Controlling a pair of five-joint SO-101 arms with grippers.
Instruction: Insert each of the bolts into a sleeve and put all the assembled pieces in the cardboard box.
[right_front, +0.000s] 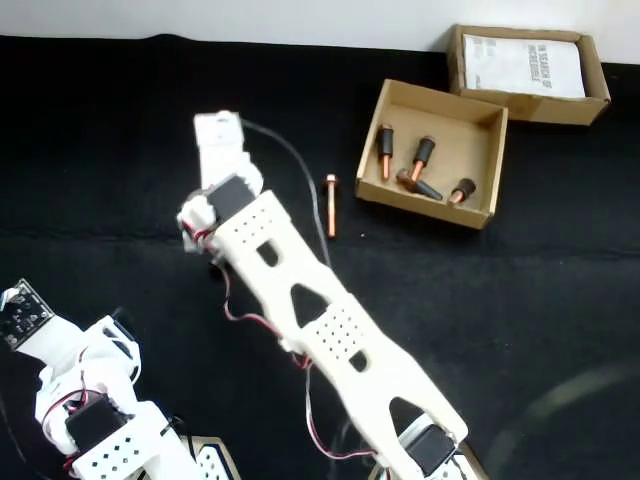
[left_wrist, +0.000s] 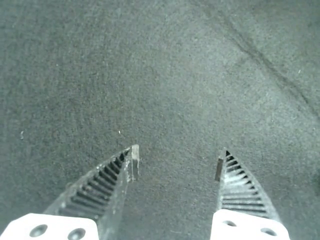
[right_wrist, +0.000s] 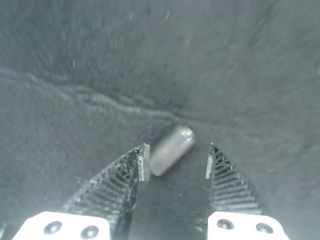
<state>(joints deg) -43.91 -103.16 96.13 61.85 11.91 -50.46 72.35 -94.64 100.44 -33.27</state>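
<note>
grey sleeve between spread right jaws, black cloth around

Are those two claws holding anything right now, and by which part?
Nothing is held. The right gripper stands open around a small dark cylindrical sleeve; the left gripper is open, empty.

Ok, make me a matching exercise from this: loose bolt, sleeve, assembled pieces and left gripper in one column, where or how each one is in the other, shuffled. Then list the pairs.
Column one
1. loose bolt
2. sleeve
3. assembled pieces
4. left gripper

Column two
A. inside the cardboard box
B. open, above bare cloth
C. lying on the cloth between the jaws of the open right gripper
D. alone on the cloth, beside the cardboard box but outside it

Pairs: 1-D, 2-C, 3-A, 4-B
</note>
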